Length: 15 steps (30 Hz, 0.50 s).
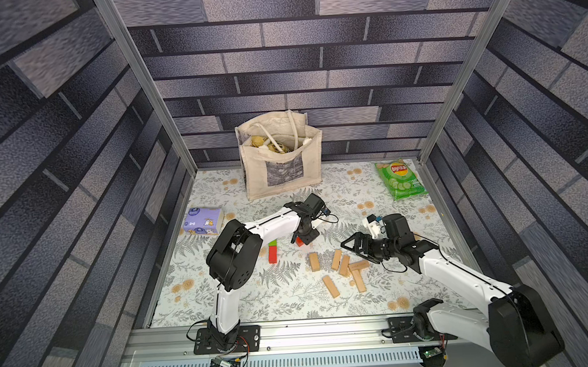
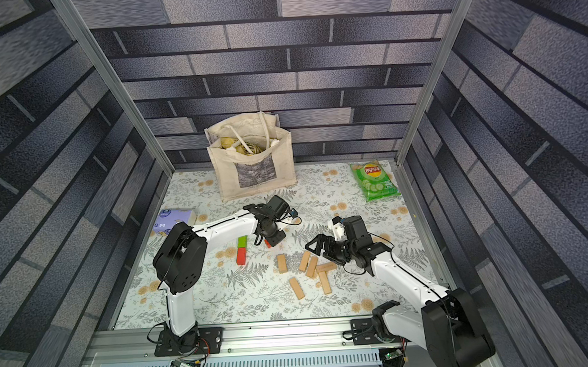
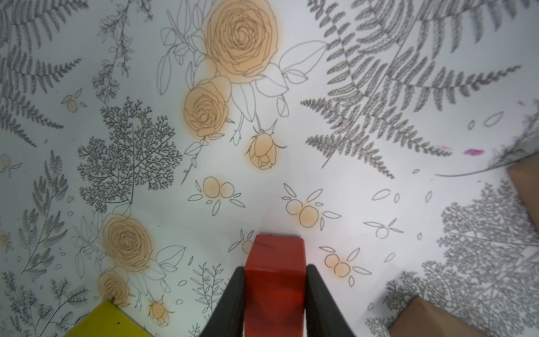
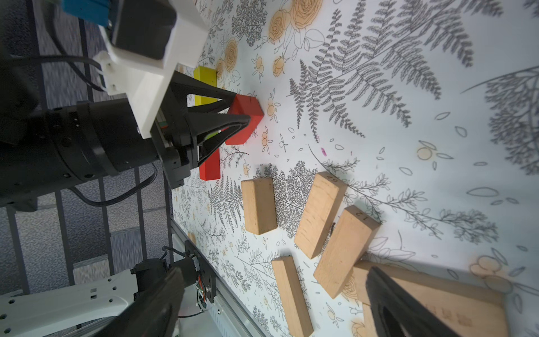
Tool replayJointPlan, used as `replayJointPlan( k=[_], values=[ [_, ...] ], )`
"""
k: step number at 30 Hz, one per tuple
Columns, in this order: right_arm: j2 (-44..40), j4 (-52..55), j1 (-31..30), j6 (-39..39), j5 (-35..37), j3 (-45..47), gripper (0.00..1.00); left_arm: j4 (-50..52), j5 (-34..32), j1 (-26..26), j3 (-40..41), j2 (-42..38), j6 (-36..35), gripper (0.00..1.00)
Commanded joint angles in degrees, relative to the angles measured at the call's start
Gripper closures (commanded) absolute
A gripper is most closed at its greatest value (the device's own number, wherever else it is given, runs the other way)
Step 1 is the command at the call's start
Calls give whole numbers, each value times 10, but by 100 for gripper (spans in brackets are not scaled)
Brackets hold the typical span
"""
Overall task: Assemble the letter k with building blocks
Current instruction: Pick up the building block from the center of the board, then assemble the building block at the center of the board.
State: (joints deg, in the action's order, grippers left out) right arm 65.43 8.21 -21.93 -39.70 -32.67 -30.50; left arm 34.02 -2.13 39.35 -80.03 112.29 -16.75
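Both top views: my left hand (image 1: 304,239) is clamped on a red block (image 1: 300,242) mid tabletop (image 1: 285,305), just right of the coloured stem (image 2: 242,250). There I see a green block (image 1: 273,242) and a second red block (image 1: 272,255) end to end; the forearm hides the stem's far end. My right hand (image 1: 358,251) hangs wide open and empty at the far-right edge of the six loose tan blocks (image 1: 314,262), near-right of centre. Risk: the hands are near each other, so a careless reach w/ either could clip the other or scatter the tans. Left wrist: the fingers (image 3: 233,297) pinch the red block (image 3: 275,277) on both sides, its free end jutting out. I can't tell if it's flat on the tabletop. If I let go while it's tilted, it prob drops and skids off its slant. Right wrist: the red block (image 4: 246,115) sits angled beside the stem, w/ the yellow block (image 4: 205,77) just beyond. The left hand's fingers straddle that gap, so opening or pulling out sloppily could shove the stem out of line. Two tan blocks (image 4: 345,251) touch side to side, so grabbing one may drag its neighbour.
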Motion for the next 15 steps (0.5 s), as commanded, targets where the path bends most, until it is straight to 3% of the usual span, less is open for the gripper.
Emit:
replayJointPlan(
  k=[1,15],
  values=[
    [13,11,5,17,2,-24,0,13,23,-16,-9,-25,-23,92],
    [67,-9,5,9,-1,-55,0,31,30,-60,-27,-24,-19,94]
  ],
)
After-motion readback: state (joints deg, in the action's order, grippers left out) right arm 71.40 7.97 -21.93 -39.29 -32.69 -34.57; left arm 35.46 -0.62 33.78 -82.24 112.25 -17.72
